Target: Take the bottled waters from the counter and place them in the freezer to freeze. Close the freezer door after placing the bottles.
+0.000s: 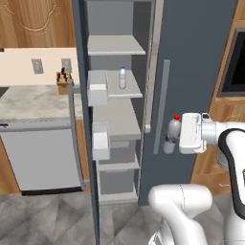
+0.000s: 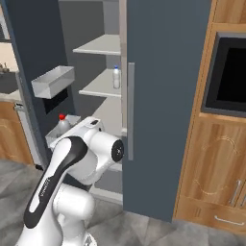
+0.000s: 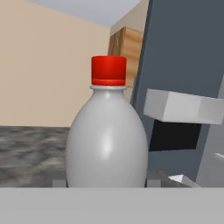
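**Red-capped bottle in my grip, blue-capped one on the shelf**

My gripper [image 1: 171, 137] is clamped on the red-capped bottle [image 1: 173, 129] — my fingers sit drawn in against its sides, with the bottle upright between them. In the hand view the bottle [image 3: 107, 140] stands right in front of me, its red cap up and my two finger tips [image 3: 59, 183] pressed low at either flank.

Two bottles in all. The second, the blue-capped bottle [image 1: 122, 78], stands upright on a shelf inside the freezer [image 1: 115, 119], well above and away from my hand. I count two white bins on the inside of the open freezer door [image 1: 82, 143] in the left base view.

The left base view shows the counter [image 1: 33, 100] with one wooden knife block [image 1: 63, 82] on it, and the grey dishwasher front [image 1: 40, 158] below. The right base view instead takes in the dark closed door panel [image 2: 168, 96] with its long handle [image 2: 130, 110], the black wall oven [image 2: 228, 72] beside it, and the blue-capped bottle [image 2: 116, 78] on its shelf.
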Tool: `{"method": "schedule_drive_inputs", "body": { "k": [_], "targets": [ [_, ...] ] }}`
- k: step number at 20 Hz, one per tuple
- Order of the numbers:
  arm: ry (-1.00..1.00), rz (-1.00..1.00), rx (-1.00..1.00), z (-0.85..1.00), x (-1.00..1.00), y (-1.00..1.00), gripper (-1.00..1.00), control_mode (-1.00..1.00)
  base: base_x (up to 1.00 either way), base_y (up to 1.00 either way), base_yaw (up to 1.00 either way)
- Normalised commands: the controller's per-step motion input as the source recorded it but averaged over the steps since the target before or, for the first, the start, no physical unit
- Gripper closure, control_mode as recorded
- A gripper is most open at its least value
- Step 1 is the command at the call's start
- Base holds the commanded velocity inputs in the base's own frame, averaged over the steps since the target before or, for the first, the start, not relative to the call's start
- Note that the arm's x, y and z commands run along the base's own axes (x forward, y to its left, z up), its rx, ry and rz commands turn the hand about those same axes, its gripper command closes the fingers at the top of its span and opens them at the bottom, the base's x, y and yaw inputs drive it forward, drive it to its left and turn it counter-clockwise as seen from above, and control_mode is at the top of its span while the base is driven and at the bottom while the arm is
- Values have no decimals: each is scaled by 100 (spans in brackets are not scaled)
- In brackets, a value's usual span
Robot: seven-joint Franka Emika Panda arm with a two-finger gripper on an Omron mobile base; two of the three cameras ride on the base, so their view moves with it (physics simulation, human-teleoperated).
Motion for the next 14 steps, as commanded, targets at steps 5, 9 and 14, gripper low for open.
{"method": "schedule_drive_inputs", "body": {
  "k": [5, 9, 14],
  "targets": [
    [0, 0, 0, 0, 0, 0, 100, 100, 47, -3, 24],
    [0, 0, 0, 0, 0, 0, 100, 100, 36, -33, 12],
    [0, 0, 0, 0, 0, 0, 100, 100, 10, -14, -3]
  ]
}}
